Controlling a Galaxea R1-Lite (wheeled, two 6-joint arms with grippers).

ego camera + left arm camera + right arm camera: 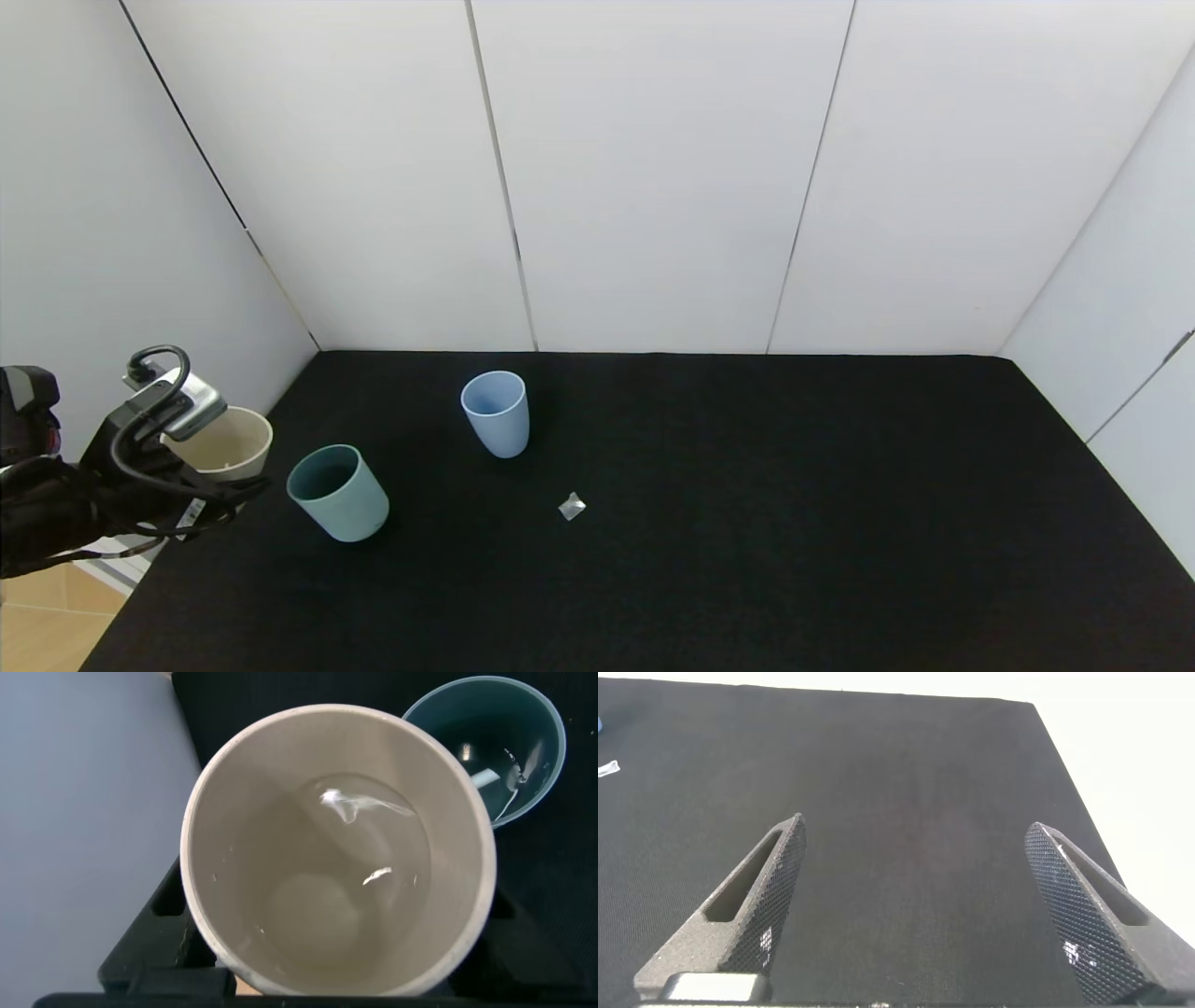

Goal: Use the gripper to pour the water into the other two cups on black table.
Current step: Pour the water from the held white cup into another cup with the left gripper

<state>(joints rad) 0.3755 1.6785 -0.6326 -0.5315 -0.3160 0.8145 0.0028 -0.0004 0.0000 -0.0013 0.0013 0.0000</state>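
Observation:
My left gripper (191,471) is shut on the beige cup (227,444) and holds it roughly upright at the black table's (747,523) left edge. In the left wrist view the beige cup (234,840) fills the picture, with clear water (360,854) pooled inside it. The teal-green cup (338,492) stands just right of the held cup and also shows in the left wrist view (467,728), with glints inside it. The light blue cup (496,413) stands farther back, to the right. My right gripper (915,859) is open and empty above bare black cloth.
A small crumpled clear scrap (571,506) lies on the cloth right of the teal-green cup. White wall panels (653,187) border the table at the back and on both sides. The table's left edge drops to a wooden floor (47,625).

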